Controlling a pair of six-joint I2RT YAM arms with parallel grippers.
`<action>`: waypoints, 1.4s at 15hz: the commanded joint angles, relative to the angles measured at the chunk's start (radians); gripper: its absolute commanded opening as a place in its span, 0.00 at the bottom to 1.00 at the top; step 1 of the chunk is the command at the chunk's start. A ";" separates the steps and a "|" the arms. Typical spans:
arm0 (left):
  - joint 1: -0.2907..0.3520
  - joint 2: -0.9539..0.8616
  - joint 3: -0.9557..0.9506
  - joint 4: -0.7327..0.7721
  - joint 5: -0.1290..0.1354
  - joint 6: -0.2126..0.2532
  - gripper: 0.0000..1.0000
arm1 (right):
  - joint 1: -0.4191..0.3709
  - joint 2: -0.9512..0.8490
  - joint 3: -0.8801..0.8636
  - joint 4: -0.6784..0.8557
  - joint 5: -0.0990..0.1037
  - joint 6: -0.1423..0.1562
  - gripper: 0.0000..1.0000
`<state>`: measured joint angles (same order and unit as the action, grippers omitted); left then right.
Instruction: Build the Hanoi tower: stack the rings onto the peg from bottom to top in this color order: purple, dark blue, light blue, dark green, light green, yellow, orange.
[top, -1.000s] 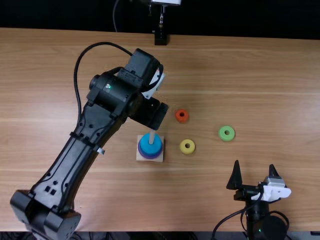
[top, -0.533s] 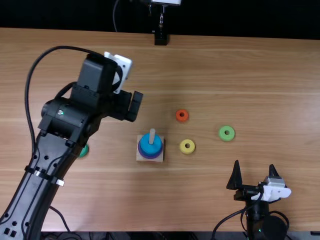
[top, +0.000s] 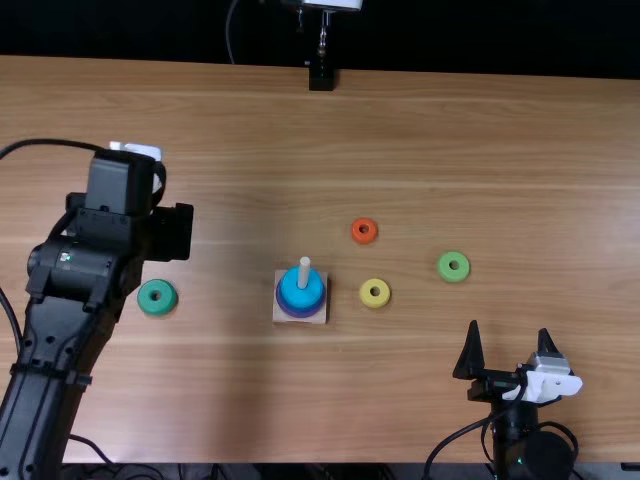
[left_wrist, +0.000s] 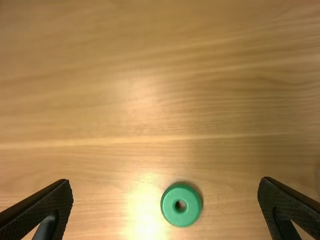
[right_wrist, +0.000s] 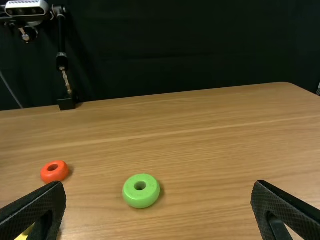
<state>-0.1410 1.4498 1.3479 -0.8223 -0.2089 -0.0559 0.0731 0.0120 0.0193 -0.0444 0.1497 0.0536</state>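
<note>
The dark green, smooth round ring with a small centre hole is lying flat on the table, well apart from the stack, and is probably the next piece. The left gripper is hanging over that area, its black fingers spread wide and holding nothing. The right gripper is also gaping and empty.

On a square, pale wooden base, an upright pale peg is carrying the stack, a light blue ring sitting on top and purple showing at the bottom. The yellow ring, the red-orange ring and the light green ring are lying loose.

The dark green ring is looking light and stiff, likely painted wood or hard plastic, sturdy but perhaps slippery on its rounded rim. It is calling for a low, level grip on opposite sides of the outer edge, leaving the hole free for the peg; pinching too high could let it squirt out.

The light brown wooden table is showing long grain, with glare falling beside the dark green ring. A black curtain is hanging behind.
</note>
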 joint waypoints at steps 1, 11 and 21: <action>0.072 -0.019 -0.099 0.049 0.178 0.001 1.00 | -0.009 -0.012 -0.004 0.003 -0.001 0.002 1.00; 0.127 -0.006 -0.432 0.215 0.259 0.111 1.00 | -0.009 -0.012 -0.005 0.003 -0.001 0.002 1.00; 0.119 0.159 -0.438 0.218 0.246 0.164 1.00 | -0.009 -0.012 -0.004 0.003 -0.001 0.002 1.00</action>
<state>-0.0078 1.5909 0.9272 -0.6060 0.0334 0.0944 0.0731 0.0120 0.0193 -0.0448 0.1497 0.0540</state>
